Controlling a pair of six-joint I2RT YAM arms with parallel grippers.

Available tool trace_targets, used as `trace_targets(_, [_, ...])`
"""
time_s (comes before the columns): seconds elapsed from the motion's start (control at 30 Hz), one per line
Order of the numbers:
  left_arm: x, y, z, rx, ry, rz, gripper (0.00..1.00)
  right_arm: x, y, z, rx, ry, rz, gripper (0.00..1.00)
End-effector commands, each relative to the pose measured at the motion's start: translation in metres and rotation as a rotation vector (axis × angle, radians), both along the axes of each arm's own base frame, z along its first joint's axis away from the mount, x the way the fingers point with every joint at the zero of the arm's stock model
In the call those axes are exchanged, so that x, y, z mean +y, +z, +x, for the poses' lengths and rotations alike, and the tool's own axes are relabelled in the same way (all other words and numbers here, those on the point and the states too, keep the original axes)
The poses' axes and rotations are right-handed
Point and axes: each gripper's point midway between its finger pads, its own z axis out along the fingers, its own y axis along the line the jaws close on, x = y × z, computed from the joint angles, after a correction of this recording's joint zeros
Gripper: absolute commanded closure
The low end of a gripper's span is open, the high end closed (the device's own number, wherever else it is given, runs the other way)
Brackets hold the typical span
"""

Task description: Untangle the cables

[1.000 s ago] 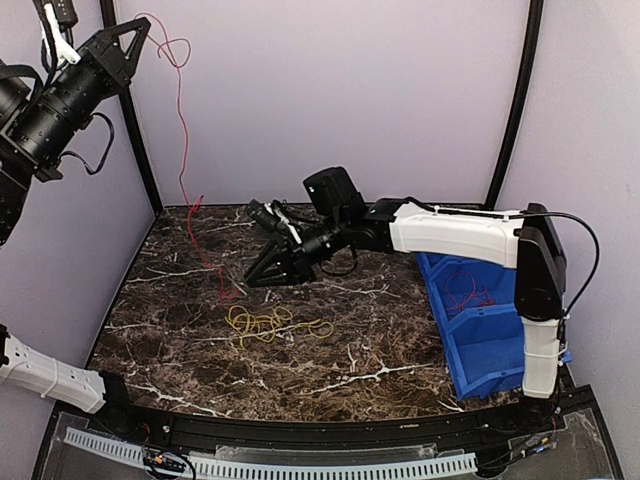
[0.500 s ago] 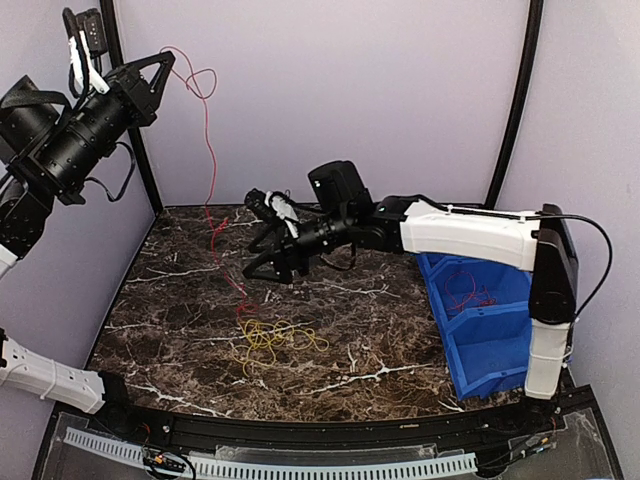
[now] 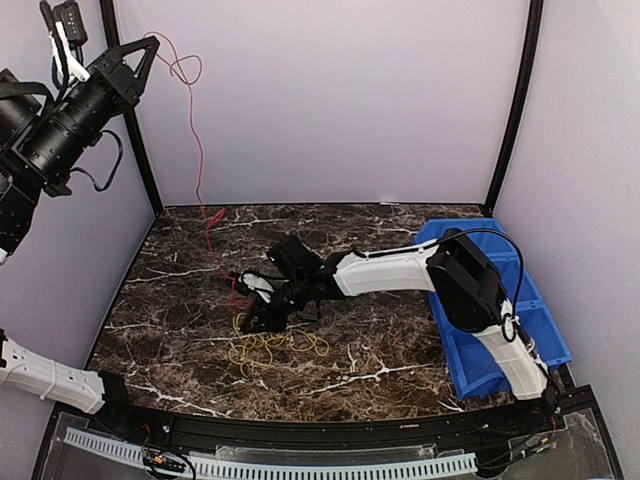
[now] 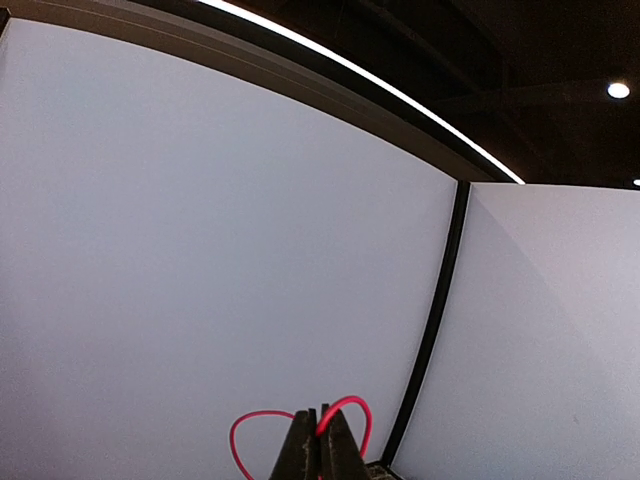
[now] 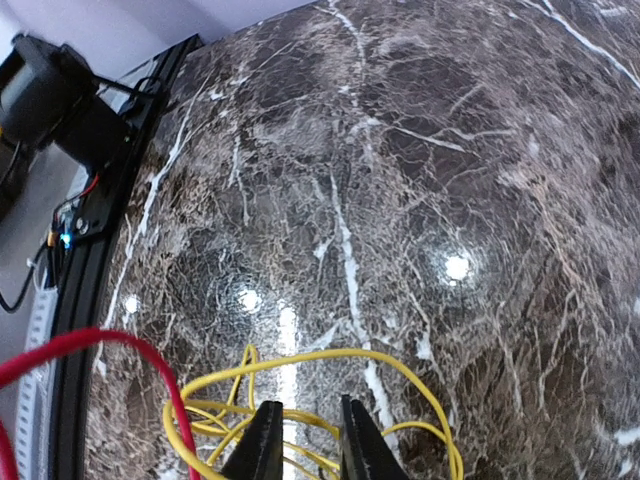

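2 red cables (image 3: 198, 150), 1 yellow cable (image 3: 265, 348), 1 blue bin (image 3: 478, 368).

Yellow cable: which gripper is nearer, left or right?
Right. The right gripper is down at the yellow cable; the left gripper is high above, pinching a red cable.

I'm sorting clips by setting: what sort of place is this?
Probably a robot test cell: a marbled table walled by plain panels, a blue bin, a white robot arm over a yellow cable.
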Motion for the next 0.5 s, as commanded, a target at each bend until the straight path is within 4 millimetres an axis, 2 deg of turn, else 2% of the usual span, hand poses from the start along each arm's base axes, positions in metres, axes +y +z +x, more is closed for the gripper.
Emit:
trace_targets(0.0, [0.020,0.024,-0.012,-0.038,-0.001,-0.066,1.00,0.013,-0.001,0.001,-0.002,0.013,0.023,0.99])
trace_targets(0.1, [0.027,0.038,-0.018,-0.060,0.000,-0.079,1.00,0.004,-0.018,0.004,0.004,-0.012,-0.017,1.00])
trace_targets(0.23, [0.041,0.073,-0.033,-0.122,-0.016,-0.115,1.00,-0.017,-0.035,0.015,-0.004,-0.059,-0.074,1.00])
trace_targets(0.37, [0.057,0.100,-0.047,-0.180,-0.023,-0.164,1.00,-0.050,-0.046,0.043,-0.019,-0.146,-0.127,1.00])
trace_targets(0.47, [0.058,0.101,-0.047,-0.191,-0.011,-0.156,1.00,-0.073,-0.046,0.065,-0.023,-0.211,-0.150,1.00])
